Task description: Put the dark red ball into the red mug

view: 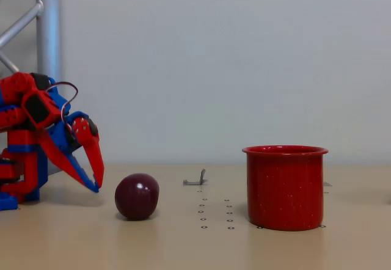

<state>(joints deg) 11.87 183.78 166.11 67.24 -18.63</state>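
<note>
The dark red ball [137, 196] rests on the table, left of centre, glossy with a small white highlight. To its right stands the red mug [285, 187], upright, speckled, with a flared rim and taller than the ball. My red and blue gripper [96, 183] is at the far left, pointing down toward the table just left of the ball and not touching it. Its red finger [93, 154] and blue finger [70, 166] meet at the tips, with nothing held between them.
A small grey metal bracket [197, 180] lies on the table behind the gap between ball and mug. Small dark dot marks [215, 212] run across the tabletop there. A metal frame post [47, 32] rises behind the arm at the left.
</note>
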